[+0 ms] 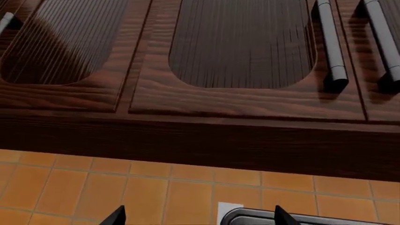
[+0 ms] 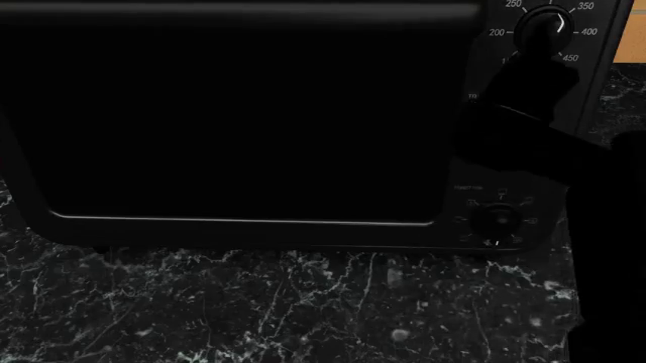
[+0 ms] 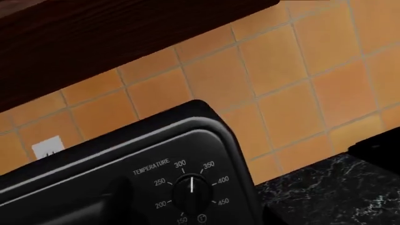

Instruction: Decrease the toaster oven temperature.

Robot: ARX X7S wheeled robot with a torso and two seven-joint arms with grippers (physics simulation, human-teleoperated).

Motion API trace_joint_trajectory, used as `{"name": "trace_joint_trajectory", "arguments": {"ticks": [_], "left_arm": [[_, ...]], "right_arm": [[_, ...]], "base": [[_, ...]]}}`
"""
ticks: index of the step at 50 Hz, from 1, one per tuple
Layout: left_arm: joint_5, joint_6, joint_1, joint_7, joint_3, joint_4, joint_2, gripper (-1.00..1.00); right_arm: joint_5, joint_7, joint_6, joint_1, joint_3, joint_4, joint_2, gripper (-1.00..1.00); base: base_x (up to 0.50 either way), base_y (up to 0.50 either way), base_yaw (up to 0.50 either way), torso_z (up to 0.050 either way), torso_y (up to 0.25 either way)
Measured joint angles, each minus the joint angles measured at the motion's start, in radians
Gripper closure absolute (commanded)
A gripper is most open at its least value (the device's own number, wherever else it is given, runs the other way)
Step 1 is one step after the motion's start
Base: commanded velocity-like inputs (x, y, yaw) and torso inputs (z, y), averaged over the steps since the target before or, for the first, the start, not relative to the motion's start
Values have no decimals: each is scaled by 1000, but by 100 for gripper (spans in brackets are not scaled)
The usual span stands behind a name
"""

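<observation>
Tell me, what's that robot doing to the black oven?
The robot's right arm reaches up toward the temperature knob of the toaster oven on the marble counter. The knob's white line points between 300 and 350. The gripper itself is too dark to make out. The left gripper hovers open near the wooden cabinets.

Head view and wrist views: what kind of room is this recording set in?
Most likely a home kitchen: a black toaster oven with a temperature knob stands on a dark marble counter, backed by orange wall tiles under dark wooden cabinets.
</observation>
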Motion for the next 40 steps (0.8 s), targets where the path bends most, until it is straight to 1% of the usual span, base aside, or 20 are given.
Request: {"name": "trace_joint_trajectory", "arguments": {"ticks": [7, 17, 37, 40], "left_arm": [[3, -5, -17, 3, 21, -4, 5, -100], [24, 13, -12, 8, 41, -25, 10, -100], [43, 17, -2, 10, 46, -37, 17, -100], [30, 6, -27, 5, 60, -26, 10, -100]], "right_arm": [[60, 64, -6, 22, 1, 54, -6, -100], [82, 97, -10, 39, -11, 103, -8, -100], [52, 90, -22, 71, -65, 164, -32, -100], [39, 80, -26, 73, -71, 173, -34, -100]], "base": [[0, 0, 0, 0, 0], [0, 0, 0, 0, 0], [0, 0, 0, 0, 0], [0, 0, 0, 0, 0]]}}
